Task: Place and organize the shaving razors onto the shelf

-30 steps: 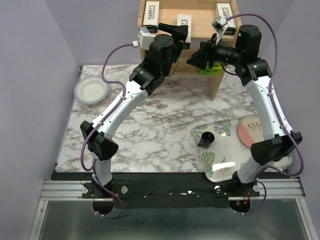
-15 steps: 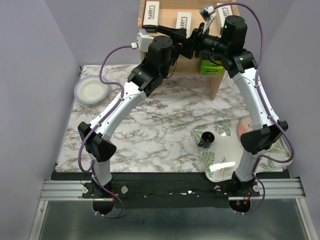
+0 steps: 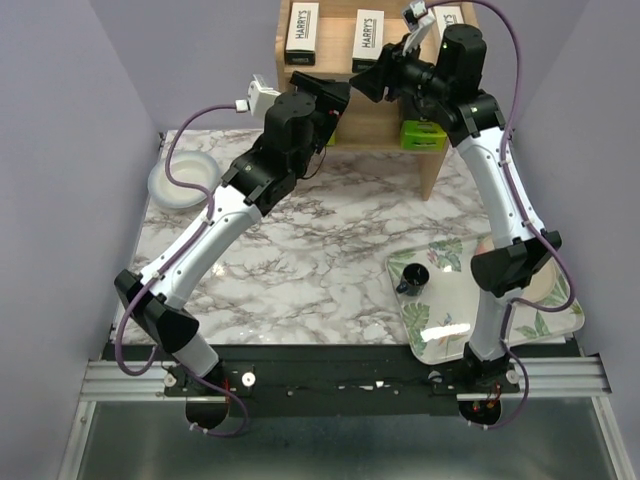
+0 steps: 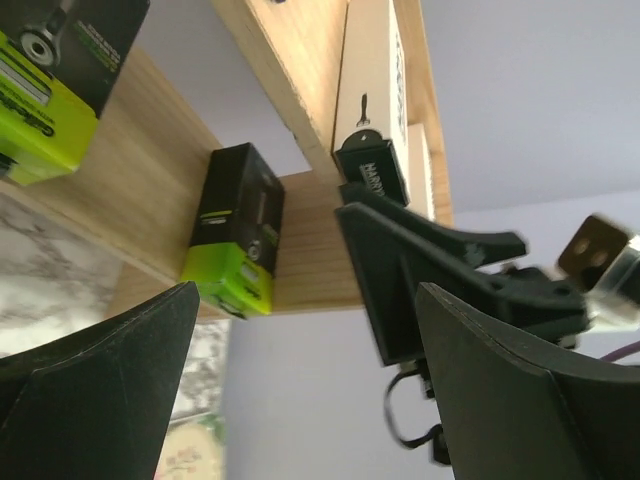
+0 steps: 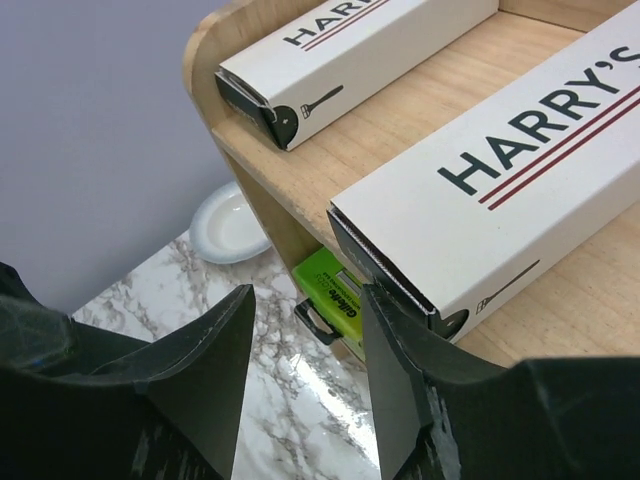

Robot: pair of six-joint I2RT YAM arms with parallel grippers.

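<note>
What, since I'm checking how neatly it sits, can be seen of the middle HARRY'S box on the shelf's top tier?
The middle HARRY'S box is a slim white carton, apparently cardboard, with dark lettering, two red stripes, a small razor icon and a dark end cap. It lies flat, print up, on the top tier of the wooden shelf, running front to back with its near end at the front edge, apart from the left box. The right gripper hovers open just before that end; contact cannot be judged.
</note>
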